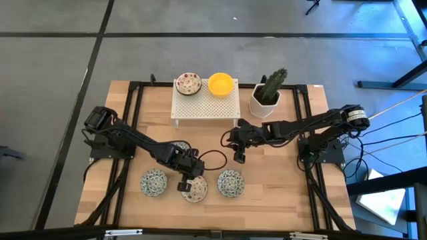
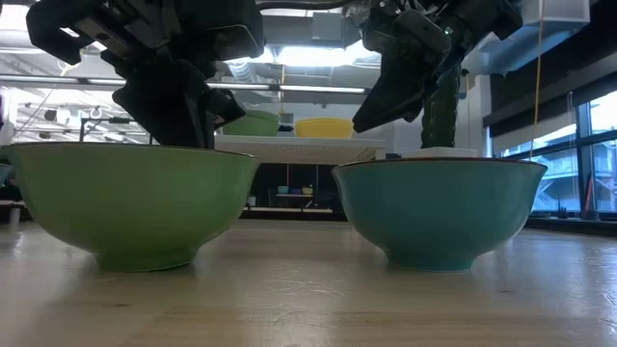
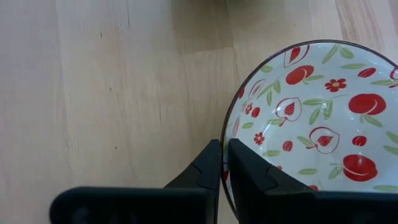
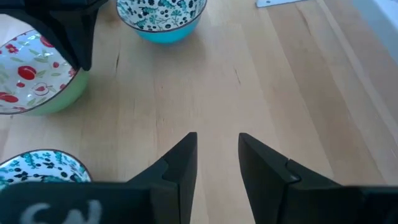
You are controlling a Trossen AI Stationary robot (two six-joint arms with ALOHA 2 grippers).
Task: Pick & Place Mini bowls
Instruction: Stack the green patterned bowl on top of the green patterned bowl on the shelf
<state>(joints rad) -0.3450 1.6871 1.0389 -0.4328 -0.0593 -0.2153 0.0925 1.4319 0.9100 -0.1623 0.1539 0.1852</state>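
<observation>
A mini bowl (image 1: 195,191), white inside with red fruit print and green outside, stands on the table near its near edge. My left gripper (image 1: 185,185) is shut on its rim. Two bowls with a green-blue pattern sit on the table on either side of it, one (image 1: 153,182) to the left and one (image 1: 231,183) to the right. On the white rack stand a red-speckled bowl (image 1: 189,83) and a yellow bowl (image 1: 221,83). My right gripper (image 1: 239,157) hangs open over bare table at mid-table, touching nothing. My left gripper (image 3: 224,146) pinches the red-print bowl's rim (image 3: 224,134) between its two fingers, one finger (image 3: 249,177) inside the bowl and one (image 3: 205,171) outside. The fingers come from above, pointing down. The bowl (image 2: 130,202) stands upright with its foot on the table.
The white perforated rack (image 1: 205,107) stands at the far edge, with a white cactus pot (image 1: 267,103) to its right. A black cable (image 1: 212,155) loops above the table between the arms. Bare wood lies under my right gripper (image 4: 217,155) and along the right side.
</observation>
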